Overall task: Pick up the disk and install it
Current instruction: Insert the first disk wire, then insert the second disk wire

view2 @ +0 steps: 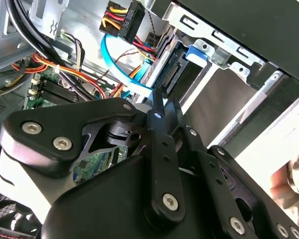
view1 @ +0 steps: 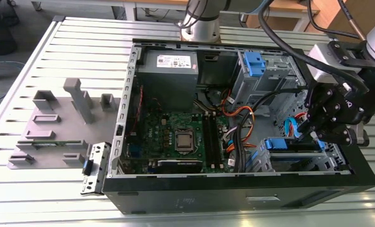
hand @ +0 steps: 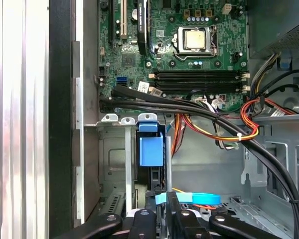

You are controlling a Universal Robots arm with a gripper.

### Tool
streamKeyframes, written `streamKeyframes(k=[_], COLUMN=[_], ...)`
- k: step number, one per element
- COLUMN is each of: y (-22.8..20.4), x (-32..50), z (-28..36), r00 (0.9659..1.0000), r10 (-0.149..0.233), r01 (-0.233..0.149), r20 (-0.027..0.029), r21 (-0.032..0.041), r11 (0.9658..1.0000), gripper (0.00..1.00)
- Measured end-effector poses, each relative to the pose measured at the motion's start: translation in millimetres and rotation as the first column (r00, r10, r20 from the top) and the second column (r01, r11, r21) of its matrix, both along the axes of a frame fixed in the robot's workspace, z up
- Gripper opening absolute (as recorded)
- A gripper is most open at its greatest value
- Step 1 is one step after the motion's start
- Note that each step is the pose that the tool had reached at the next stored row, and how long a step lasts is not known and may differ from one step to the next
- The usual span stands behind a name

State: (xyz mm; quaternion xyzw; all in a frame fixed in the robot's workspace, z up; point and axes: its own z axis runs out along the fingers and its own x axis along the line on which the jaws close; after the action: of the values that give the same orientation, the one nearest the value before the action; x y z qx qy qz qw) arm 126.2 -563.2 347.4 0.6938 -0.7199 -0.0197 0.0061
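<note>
Hand [view1: 315, 134], fingers slightly apart at the case's [view1: 238, 189] four-o'clock corner, over the disk [hand: 151, 149] seated edge-on in its bay; risk: fingers snagging the blue data cable [view2: 120, 74].

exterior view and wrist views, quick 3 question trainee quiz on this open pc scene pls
1. True or false: a cooler covers the processor on the motherboard.
2. The gripper is nearest: A) the power supply, B) the drive bay, C) the grey fixtures outside the case.
3. Fill in: the flat cable near the gripper is ___ in colour.

Key: 1 false; 2 B; 3 blue.
</note>
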Motion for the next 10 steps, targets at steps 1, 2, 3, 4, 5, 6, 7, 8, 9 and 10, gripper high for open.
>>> streamKeyframes(k=[1, 2, 3, 4, 5, 6, 7, 8, 9, 10], y=[0.0, 0.0, 0.0, 0.0, 0.0, 0.0, 0.0, 0.1, 0.0, 0.0], x=[0.0, 0.0, 0.3, 0.9, 1.6, 1.9, 1.9, 1.9, 3.4, 4.8], z=[0.0, 0.0, 0.0, 0.1, 0.1, 0.1, 0.1, 0.1, 0.1, 0.1], r00=[1.0, 1.0, 1.0, 1.0, 1.0, 1.0, 1.0, 1.0, 1.0, 1.0], r10=[0.0, 0.0, 0.0, 0.0, 0.0, 0.0, 0.0, 0.0, 0.0, 0.0], r01=[0.0, 0.0, 0.0, 0.0, 0.0, 0.0, 0.0, 0.0, 0.0, 0.0], r20=[0.0, -0.0001, 0.0, -0.0001, -0.0001, 0.0, -0.0001, -0.0001, 0.0, 0.0], r21=[0.0003, 0.0003, 0.0003, 0.0002, 0.0001, 0.0002, 0.0001, 0.0002, 0.0001, 0.0001], r11=[1.0, 1.0, 1.0, 1.0, 1.0, 1.0, 1.0, 1.0, 1.0, 1.0], gripper=[0.23, 0.23, 0.23, 0.23, 0.23, 0.23, 0.23, 0.23, 0.23, 0.23])
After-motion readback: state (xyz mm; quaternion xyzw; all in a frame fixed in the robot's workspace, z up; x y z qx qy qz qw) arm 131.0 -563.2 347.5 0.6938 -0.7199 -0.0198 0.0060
